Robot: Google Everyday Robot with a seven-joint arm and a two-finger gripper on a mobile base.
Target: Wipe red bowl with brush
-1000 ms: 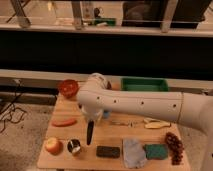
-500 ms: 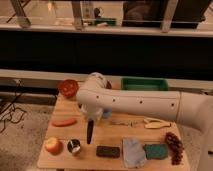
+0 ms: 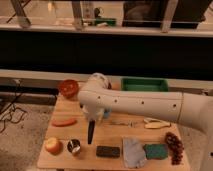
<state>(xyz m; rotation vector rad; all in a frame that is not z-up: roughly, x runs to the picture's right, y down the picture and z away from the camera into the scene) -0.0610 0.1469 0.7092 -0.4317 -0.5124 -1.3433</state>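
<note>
The pincer point(image 3: 91, 121) is shut tight on the brush point(image 3: 91, 133), holding it straight down, a little way from the red bowl point(image 3: 69, 88), ready to wipe it.

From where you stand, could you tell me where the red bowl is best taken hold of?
Take the red bowl by its near rim, coming from above: it sits upright at the table's back left corner. The tool is shut on the brush, hanging over the table's middle.
</note>
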